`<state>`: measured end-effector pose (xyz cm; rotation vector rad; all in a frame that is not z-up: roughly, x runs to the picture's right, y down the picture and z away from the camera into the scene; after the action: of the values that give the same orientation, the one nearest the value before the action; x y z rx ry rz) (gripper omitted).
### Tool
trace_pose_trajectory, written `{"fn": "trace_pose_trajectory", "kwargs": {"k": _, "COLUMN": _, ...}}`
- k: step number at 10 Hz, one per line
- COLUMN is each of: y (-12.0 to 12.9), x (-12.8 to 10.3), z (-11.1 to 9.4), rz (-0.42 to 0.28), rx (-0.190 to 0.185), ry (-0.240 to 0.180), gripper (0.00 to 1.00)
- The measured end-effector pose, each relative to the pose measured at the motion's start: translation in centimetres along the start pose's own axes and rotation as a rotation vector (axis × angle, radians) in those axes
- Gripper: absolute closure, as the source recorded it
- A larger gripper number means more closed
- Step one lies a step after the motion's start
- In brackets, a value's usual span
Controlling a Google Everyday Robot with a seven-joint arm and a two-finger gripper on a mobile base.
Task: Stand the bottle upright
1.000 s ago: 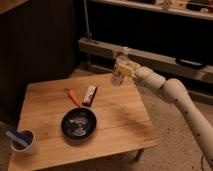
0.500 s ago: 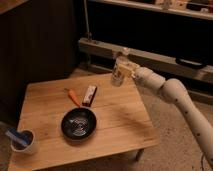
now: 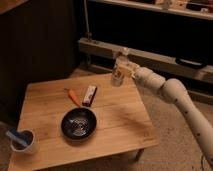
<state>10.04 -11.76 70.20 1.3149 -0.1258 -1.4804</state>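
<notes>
Bottle (image 3: 117,78) still in gripper (image 3: 120,67) near table (image 3: 120,117)

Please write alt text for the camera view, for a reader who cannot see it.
A white robot arm reaches in from the right, its gripper shut on the bottle, held roughly upright over the far right corner of a wooden table. On the table are a black pan, a toy carrot, a red-and-white packet and a cup.
</notes>
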Motion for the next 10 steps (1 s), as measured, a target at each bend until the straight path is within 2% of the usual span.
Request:
{"fn": "trace_pose_trajectory", "kwargs": {"k": 1, "y": 0.2, "x": 0.0, "z": -0.3, "rz": -0.048, "rx": 0.011, "ry": 0.029, "gripper": 1.0}}
{"fn": "trace_pose_trajectory", "kwargs": {"k": 3, "y": 0.4, "x": 0.1, "z": -0.7, "rz": -0.08, "rx": 0.034, "ry": 0.045, "gripper": 1.0}}
{"fn": "trace_pose_trajectory", "kwargs": {"k": 6, "y": 0.5, "x": -0.3, "z": -1.8, "rz": -0.101, "rx": 0.048, "ry": 0.023, "gripper": 1.0}}
{"fn": "trace_pose_trajectory", "kwargs": {"k": 8, "y": 0.6, "x": -0.9, "z": -2.5, "rz": -0.112, "rx": 0.043, "ry": -0.008, "gripper": 1.0}}
{"fn": "trace_pose_trajectory", "kwargs": {"k": 10, "y": 0.8, "x": -1.7, "z": -3.0, "rz": -0.118, "rx": 0.041, "ry": -0.016, "gripper": 1.0}}
